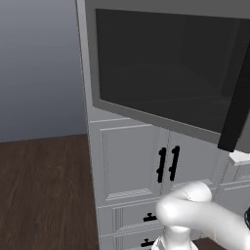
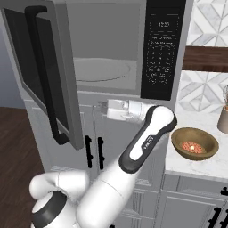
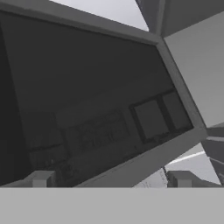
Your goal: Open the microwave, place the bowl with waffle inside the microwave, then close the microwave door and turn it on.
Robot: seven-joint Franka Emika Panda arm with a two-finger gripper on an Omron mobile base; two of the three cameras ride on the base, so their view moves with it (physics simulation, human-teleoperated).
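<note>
Standing ajar: microwave door (image 2: 42,75); claw (image 2: 101,107) spread.

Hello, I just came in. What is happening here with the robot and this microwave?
The white robot arm has its gripper open and empty, pointed at the dark-windowed door of the large grey microwave. That door is swung partly open, showing the grey cavity with its round turntable. The small tan wooden bowl holding the waffle sits on the white counter to the right, not yet picked up.
</note>
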